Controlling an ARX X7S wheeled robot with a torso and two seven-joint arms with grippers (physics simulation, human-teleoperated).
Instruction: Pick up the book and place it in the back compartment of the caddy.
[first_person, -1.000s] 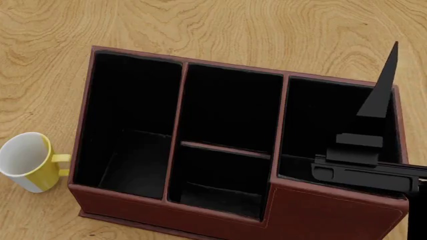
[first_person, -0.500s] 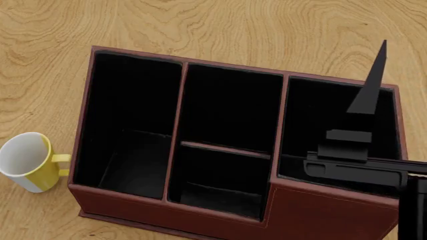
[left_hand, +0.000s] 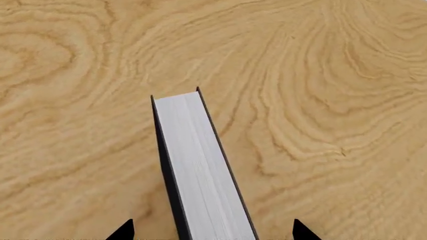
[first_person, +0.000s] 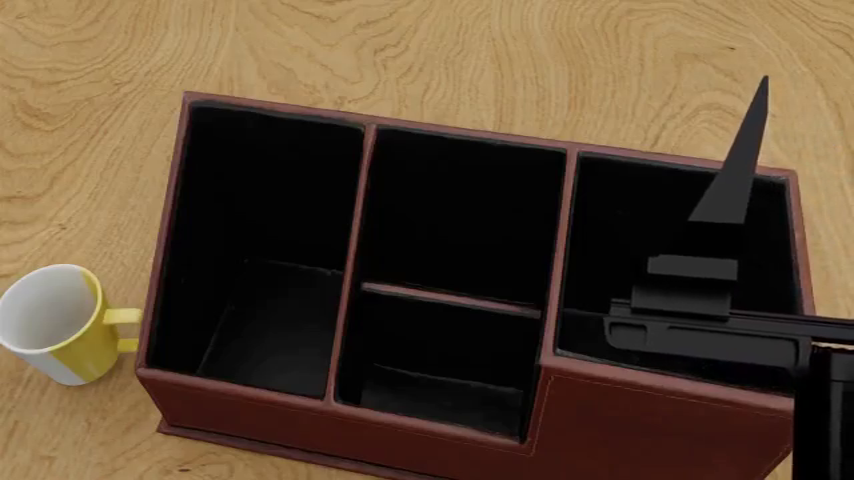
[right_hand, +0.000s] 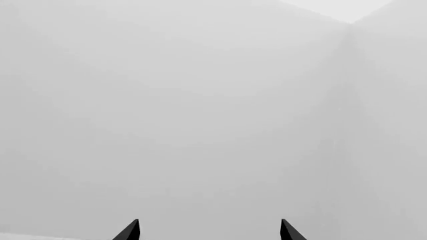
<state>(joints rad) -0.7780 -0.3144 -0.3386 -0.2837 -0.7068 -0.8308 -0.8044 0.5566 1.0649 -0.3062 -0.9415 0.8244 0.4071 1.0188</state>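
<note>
The pick-up is not done yet: the book (first_person: 738, 165) is still standing on the bench (first_person: 467, 60), between the left gripper's open fingers and away from the caddy (first_person: 641, 430), its white page edges running out between the gripper's tips in the left wrist view. The placing is left too, since the back compartment (first_person: 447, 360) sits empty and well to the side; the right gripper (right_hand: 208, 231) is spread on nothing

light: even, bright, shadowless | focus: sharp (rendered) | caddy (first_person: 667, 420) lining: near-black, detail lost | right wrist: pale haze
</note>
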